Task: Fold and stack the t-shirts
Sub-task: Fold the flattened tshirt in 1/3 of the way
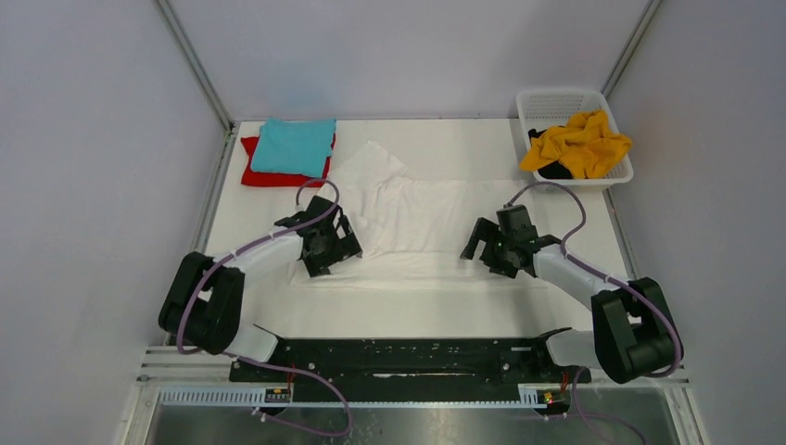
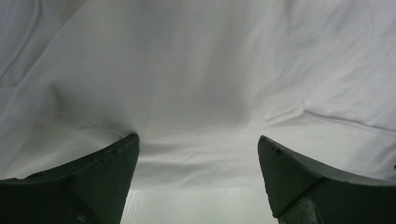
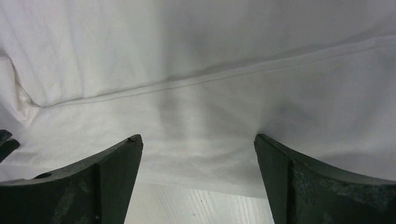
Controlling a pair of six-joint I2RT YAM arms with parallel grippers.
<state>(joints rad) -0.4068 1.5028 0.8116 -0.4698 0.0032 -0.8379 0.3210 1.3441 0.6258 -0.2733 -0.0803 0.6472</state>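
T-shirt, white — under left hand, right hand

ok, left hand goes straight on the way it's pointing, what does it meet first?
The white t-shirt: the left hand is open with its tips at the cloth just past the near hem, possibly touching; depth is unclear.
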